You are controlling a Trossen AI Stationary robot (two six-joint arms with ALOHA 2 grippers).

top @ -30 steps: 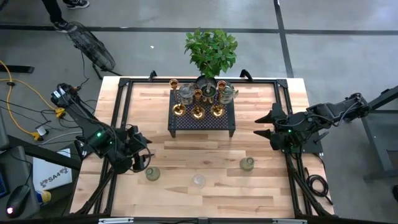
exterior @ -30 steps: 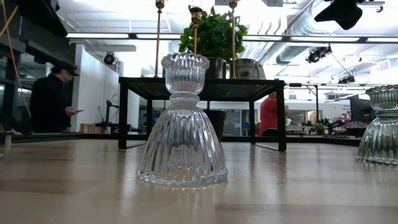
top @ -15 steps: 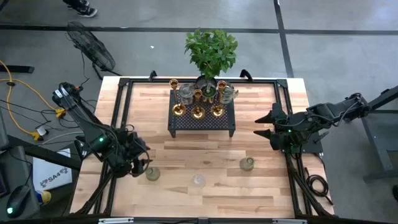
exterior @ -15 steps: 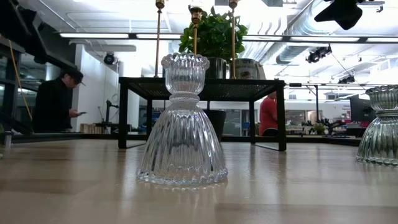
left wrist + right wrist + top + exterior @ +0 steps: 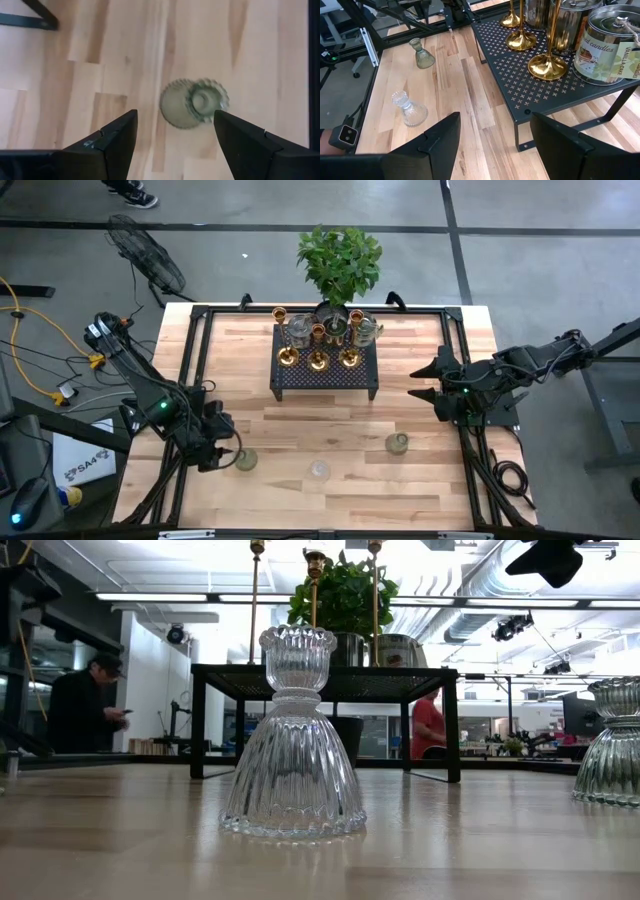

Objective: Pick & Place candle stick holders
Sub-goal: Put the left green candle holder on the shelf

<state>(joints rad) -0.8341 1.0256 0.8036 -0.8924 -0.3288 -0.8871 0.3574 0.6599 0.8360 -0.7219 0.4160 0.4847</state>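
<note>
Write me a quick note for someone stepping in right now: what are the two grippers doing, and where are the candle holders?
Left gripper: open, empty, hovering over the left greenish holder.
Right gripper: open, empty, waiting at the table's right side.
Clear glass holder and a second greenish holder stand on the front of the table.
Three brass sticks stand on the black stand, by the plant.
Left: the three front holders.

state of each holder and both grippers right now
left gripper: open, above the left greenish holder
right gripper: open, waiting at the table's right side
clear glass holder: upright on the table
right greenish holder: upright on the table
three brass holders: upright on the black stand
</note>
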